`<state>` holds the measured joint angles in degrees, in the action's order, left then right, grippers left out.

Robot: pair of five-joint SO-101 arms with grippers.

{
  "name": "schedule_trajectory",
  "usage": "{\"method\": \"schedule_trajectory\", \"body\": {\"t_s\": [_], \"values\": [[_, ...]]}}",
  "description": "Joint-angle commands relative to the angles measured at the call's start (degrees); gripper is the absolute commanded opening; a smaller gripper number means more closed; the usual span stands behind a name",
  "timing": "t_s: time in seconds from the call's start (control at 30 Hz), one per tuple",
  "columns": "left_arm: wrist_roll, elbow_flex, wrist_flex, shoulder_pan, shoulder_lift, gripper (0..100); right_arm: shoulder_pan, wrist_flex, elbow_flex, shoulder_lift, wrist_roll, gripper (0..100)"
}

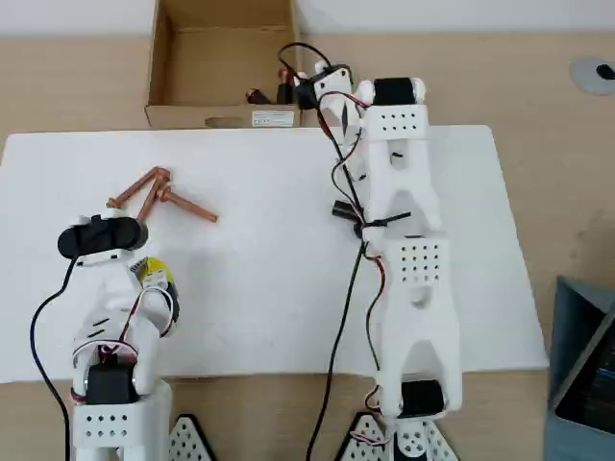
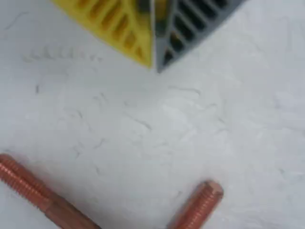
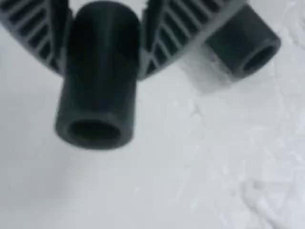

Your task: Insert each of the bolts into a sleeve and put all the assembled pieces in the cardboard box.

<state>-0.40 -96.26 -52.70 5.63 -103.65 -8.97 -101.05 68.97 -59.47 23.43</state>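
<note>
Left gripper (image 2: 155, 61): tips pinched together, empty. Bolts (image 2: 196, 206) lie just ahead of tips on mat (image 2: 224, 119); nearest points threaded end back toward tips, long axis roughly along reach. Right gripper (image 3: 102, 43) clamps sleeve (image 3: 95, 100), bore open, facing outward. Spare sleeve (image 3: 245, 40) beside it. Box (image 1: 173, 113) near right gripper. Left arm nearer bolts.

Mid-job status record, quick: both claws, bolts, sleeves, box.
Left claw: shut, empty, above white mat
Right claw: shut on black cylindrical sleeve
Spare black sleeve: lying on mat near held sleeve
Copper threaded bolts: loose cluster on mat near left claw
Open cardboard box: holds dark and copper pieces
</note>
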Motion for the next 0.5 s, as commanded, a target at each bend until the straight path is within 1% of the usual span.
{"method": "schedule_trajectory", "body": {"t_s": [0.0, 0.3, 0.47], "values": [[-0.35, -0.26, -0.26, 0.62, -0.48, 0, -0.48, -1.41, 0.22, 5.76, 0.09, 1.2], [-0.35, -0.26, -0.26, 0.62, -0.48, 0, -0.22, -1.41, -6.20, 14.20, -0.09, 1.2], [-0.35, -0.26, -0.18, 0.62, -0.48, 0, -0.48, -1.41, -9.45, 22.02, -0.18, 1.2]]}}
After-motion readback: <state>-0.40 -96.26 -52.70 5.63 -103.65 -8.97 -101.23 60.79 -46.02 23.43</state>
